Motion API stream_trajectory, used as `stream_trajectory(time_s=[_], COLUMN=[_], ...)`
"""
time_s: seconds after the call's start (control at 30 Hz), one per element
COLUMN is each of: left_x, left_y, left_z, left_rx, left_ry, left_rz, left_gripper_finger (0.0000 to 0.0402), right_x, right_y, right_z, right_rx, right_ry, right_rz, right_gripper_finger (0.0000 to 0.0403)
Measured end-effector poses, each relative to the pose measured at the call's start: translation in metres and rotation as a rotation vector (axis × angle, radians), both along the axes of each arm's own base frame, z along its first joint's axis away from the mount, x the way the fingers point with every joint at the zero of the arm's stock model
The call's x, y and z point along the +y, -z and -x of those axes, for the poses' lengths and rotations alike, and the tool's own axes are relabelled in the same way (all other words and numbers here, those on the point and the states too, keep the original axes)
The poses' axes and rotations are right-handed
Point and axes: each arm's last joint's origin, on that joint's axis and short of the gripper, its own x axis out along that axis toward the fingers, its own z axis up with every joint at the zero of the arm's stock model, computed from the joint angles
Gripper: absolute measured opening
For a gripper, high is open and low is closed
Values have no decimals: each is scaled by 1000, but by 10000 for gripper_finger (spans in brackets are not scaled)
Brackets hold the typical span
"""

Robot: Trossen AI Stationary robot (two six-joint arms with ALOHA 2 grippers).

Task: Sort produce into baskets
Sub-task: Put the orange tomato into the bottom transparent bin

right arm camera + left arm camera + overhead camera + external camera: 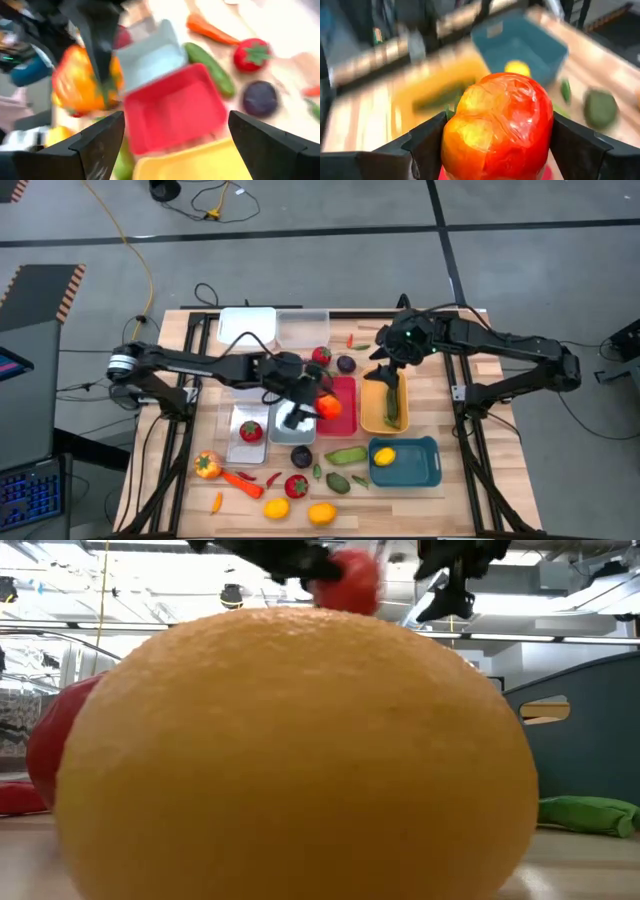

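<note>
Your left tool (495, 150) clenches a red-orange pepper (497, 127) over the red basket (340, 402); your right tool (172, 137) hangs released above the yellow basket (375, 415).

Wooden table (470, 480), baskets (404, 462), scattered produce (322, 513)

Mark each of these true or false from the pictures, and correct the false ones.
1. The left gripper is shut on a red-orange pepper. True.
2. The teal basket holds a purple plum. False: it holds a yellow lemon.
3. The right gripper is open and holds nothing. True.
4. The pepper already lies in the red basket. False: it is held up above the red basket.
5. A green cucumber lies in the yellow basket. True.
6. The white basket is full of carrots. False: nothing shows in it.
</note>
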Motion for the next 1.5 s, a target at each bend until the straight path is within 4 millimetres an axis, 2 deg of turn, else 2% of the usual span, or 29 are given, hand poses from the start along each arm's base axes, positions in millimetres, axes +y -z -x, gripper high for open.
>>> stream_trajectory(time_s=[0.3,0.43,0.6,0.73,1.37,1.5], left_x=[3,2,1,1,1,1], left_y=[-22,-24,-20,-18,-17,-17], left_z=[79,109,136,144,144,144], left_rx=[389,565,792,874,868,869], left_ry=[-341,-485,-624,-677,-683,-684], left_rz=[160,249,295,299,276,277], left_gripper_finger=[287,288,297,301,303,316], right_x=[-3,-3,-3,-3,-3,-3], right_y=[2,2,2,2,2,2], right_z=[3,3,3,3,3,3], right_rx=[31,32,32,32,32,32], right_ry=[23,22,22,22,22,22], right_rz=[15,15,15,15,14,14], right_gripper_finger=[383,383,383,383,383,383])
